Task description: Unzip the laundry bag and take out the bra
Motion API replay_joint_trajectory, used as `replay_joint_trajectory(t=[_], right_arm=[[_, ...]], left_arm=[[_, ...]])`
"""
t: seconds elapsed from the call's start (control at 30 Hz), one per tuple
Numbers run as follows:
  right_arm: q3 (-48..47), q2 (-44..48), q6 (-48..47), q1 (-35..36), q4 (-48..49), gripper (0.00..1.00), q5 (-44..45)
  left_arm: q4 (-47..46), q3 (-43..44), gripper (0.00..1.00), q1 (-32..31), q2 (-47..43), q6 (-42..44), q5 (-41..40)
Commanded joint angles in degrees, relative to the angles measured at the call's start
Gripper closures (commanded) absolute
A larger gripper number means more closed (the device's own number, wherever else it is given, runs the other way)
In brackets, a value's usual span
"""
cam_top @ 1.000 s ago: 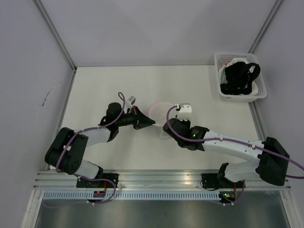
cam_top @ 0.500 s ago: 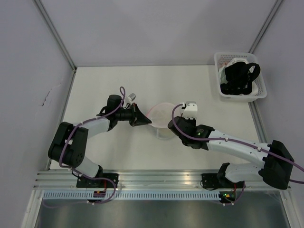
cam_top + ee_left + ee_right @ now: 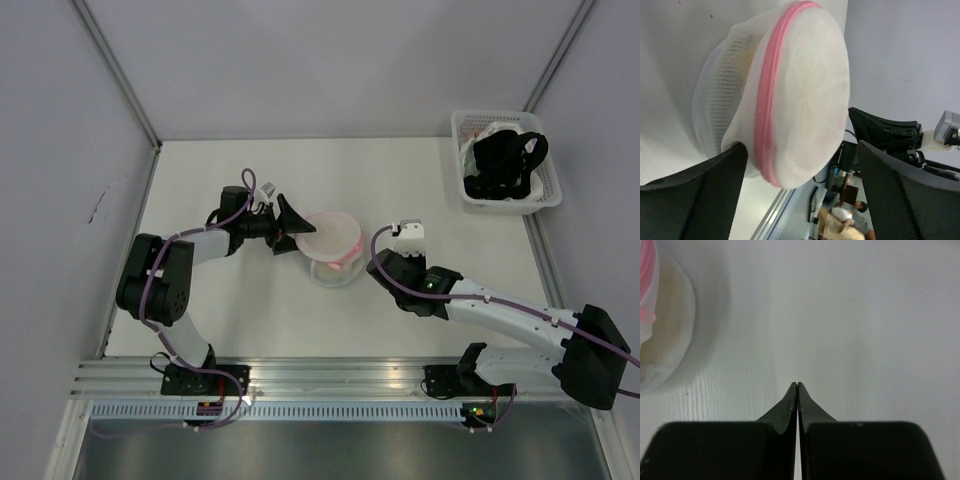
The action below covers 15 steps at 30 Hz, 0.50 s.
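The laundry bag is a round white mesh pouch with pink zipper trim, lying mid-table. In the left wrist view the laundry bag fills the frame, its near rim reaching between the wide-open fingers of my left gripper. From above, the left gripper is at the bag's left side. The bra shows only as a faint yellow tint through the mesh. My right gripper is shut on nothing over bare table, with the bag to its left. Seen from above, the right gripper is just right of the bag.
A white plastic basket stands at the back right and holds a black strappy garment. Metal frame posts run along both sides of the table. A rail crosses the near edge by the arm bases.
My left gripper has gone from shut to wide open and shifted toward the back. The right gripper has drawn away to the right of the bag. The bag shifted slightly.
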<state>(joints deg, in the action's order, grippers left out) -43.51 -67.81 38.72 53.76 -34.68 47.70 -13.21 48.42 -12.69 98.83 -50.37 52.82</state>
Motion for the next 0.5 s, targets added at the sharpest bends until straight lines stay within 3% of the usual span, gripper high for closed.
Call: replay_joint_trajectory(t=[0.0, 0.23, 0.47], right_arm=[[1.4, 3.21, -5.75, 0.21, 6.98, 1.0, -8.31], [3.25, 6.2, -12.88, 0.12, 17.0, 1.0, -22.64], [2.72, 4.53, -13.85, 0.21, 18.85, 0.98, -25.11]], left_arm=[[-2.61, 0.45, 0.0, -0.14, -1.7, -0.96, -0.43], [-2.0, -7.98, 0.0, -0.32, -14.96, -5.25, -2.27], [8.96, -20.89, 0.0, -0.67, -38.86, -9.57, -7.54]])
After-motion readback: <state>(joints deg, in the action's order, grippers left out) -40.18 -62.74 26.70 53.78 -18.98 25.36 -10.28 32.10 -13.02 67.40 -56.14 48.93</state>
